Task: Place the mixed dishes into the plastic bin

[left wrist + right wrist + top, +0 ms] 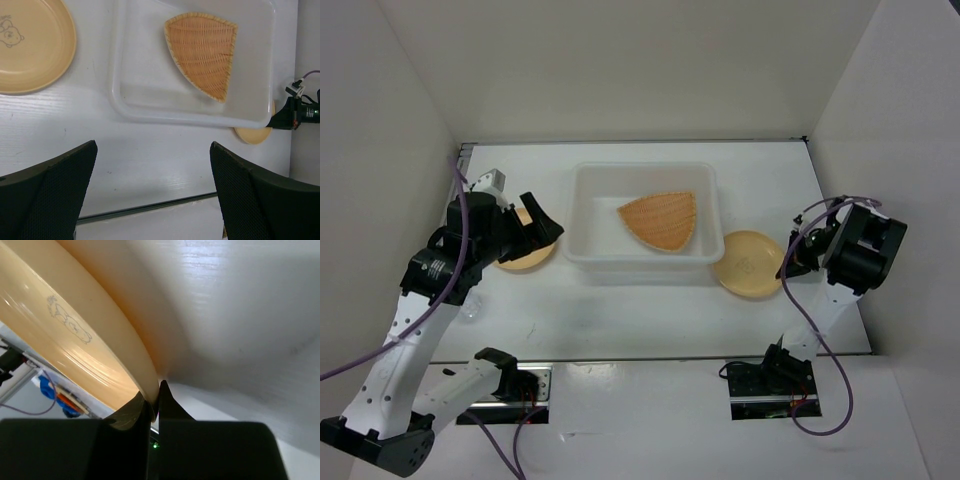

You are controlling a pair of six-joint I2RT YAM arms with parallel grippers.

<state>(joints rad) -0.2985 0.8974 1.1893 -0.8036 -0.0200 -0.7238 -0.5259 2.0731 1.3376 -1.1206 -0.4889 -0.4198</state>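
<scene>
On plate (35, 305), perhaps cartoon bear (70, 323)

No legible text, brand, number or sign. Left yellow plate (35, 50): small bear-like line drawing (9, 33) printed on its face, toward 10 o'clock in the left wrist view; faint marks above it, too small to read. Right yellow plate (45, 305): similar outline figure (70, 324) on its inner face, toward 10 o'clock in the right wrist view; no lettering resolvable.
</scene>
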